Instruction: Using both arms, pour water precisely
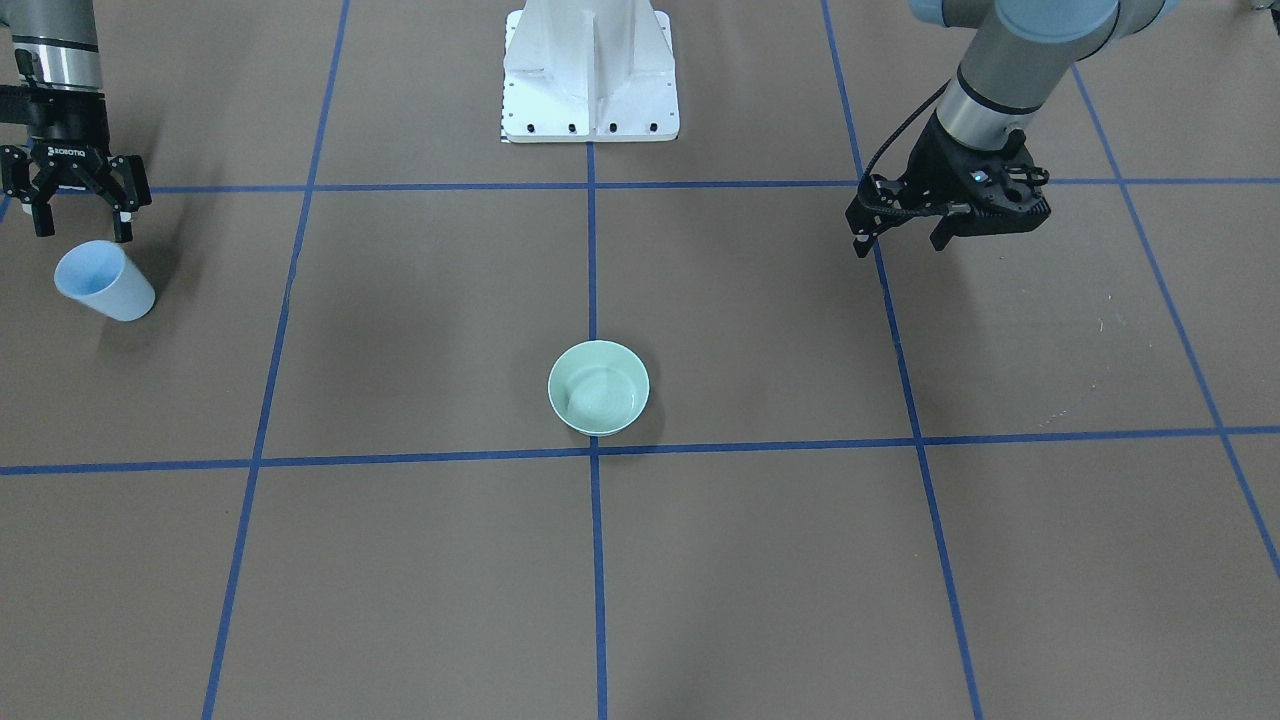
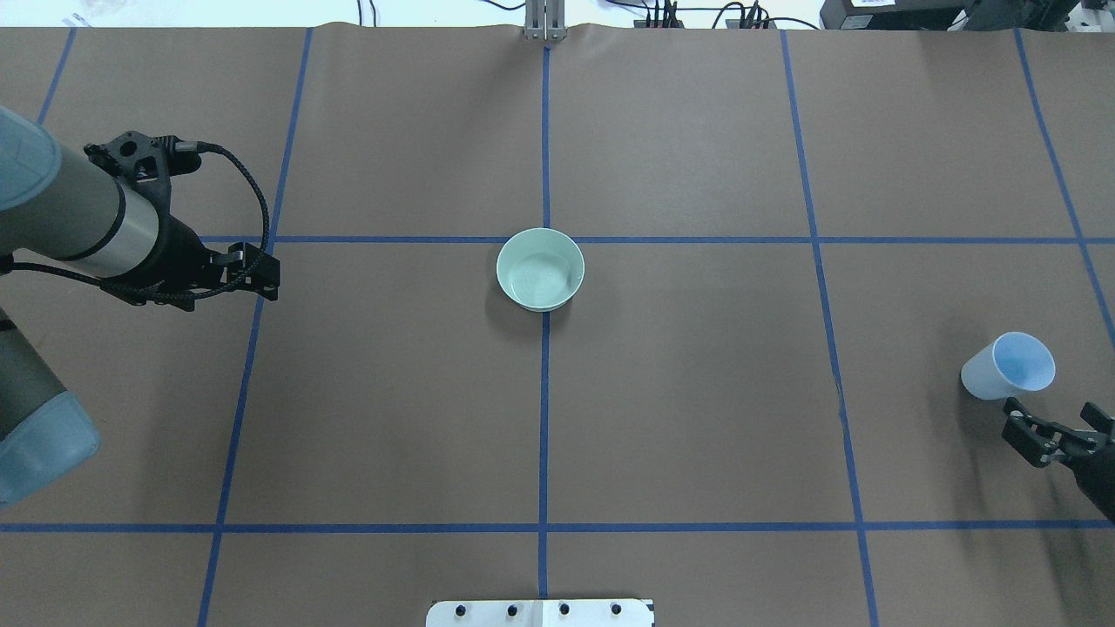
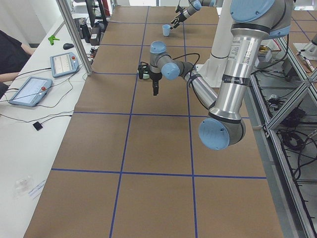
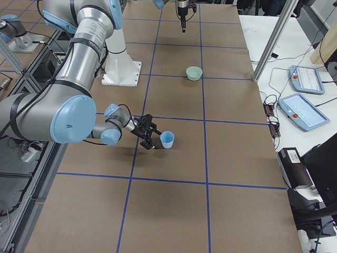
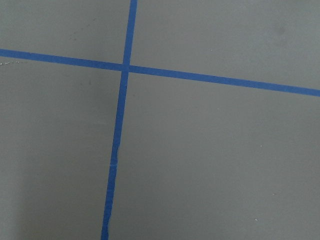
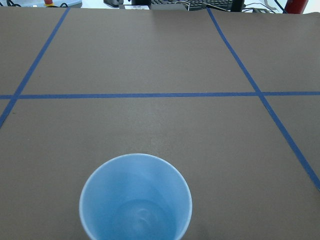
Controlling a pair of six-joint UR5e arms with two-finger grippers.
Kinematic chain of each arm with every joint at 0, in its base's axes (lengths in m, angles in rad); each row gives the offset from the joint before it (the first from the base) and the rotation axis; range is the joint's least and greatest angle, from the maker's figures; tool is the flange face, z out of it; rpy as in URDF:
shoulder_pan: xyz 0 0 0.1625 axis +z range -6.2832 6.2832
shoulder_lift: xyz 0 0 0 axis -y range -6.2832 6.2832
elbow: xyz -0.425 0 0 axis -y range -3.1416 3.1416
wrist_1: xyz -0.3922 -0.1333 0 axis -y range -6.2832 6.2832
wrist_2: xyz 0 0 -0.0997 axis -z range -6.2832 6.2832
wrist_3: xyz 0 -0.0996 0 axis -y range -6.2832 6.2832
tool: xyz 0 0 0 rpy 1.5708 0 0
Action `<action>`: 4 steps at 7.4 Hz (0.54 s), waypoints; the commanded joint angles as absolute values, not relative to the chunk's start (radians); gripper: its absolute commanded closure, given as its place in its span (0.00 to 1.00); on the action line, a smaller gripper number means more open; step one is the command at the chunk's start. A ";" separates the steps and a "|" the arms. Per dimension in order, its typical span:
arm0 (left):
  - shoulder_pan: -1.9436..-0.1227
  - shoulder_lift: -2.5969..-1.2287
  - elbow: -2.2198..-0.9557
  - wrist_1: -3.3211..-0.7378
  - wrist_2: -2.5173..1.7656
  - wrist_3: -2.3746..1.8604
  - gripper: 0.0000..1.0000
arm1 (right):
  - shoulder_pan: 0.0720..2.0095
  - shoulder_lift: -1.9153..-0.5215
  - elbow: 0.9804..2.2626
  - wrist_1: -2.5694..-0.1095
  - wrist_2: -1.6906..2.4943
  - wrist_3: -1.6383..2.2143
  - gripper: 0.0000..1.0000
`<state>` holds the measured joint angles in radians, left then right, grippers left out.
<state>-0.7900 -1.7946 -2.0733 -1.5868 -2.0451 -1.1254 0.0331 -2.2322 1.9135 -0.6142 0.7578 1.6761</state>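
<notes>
Right tool [image 1: 78, 212] fingers apart, just beside blue cup [image 1: 103, 282], not touching. Left tool [image 1: 900, 240] fingers apart, empty. Empty green bowl [image 2: 540, 255] mid-surface [image 2: 697, 392].

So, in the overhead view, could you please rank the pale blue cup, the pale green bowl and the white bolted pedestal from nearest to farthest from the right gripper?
1. The pale blue cup, just beyond the right gripper at the table's right edge.
2. The white bolted pedestal, at the bottom centre.
3. The pale green bowl, on the centre line; only slightly farther than the pedestal.
</notes>
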 commanded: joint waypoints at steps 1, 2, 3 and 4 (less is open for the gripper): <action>-0.790 -1.790 -2.075 -1.589 -2.045 -1.124 0.00 | 0.014 -2.227 1.911 -0.606 0.735 1.675 0.01; -0.790 -1.789 -2.075 -1.589 -2.046 -1.126 0.00 | -0.001 -2.226 1.911 -0.606 0.718 1.675 0.00; -0.790 -1.789 -2.075 -1.589 -2.046 -1.126 0.00 | -0.009 -2.226 1.910 -0.607 0.712 1.675 0.00; -0.790 -1.787 -2.075 -1.589 -2.046 -1.126 0.00 | -0.014 -2.226 1.910 -0.607 0.704 1.675 0.00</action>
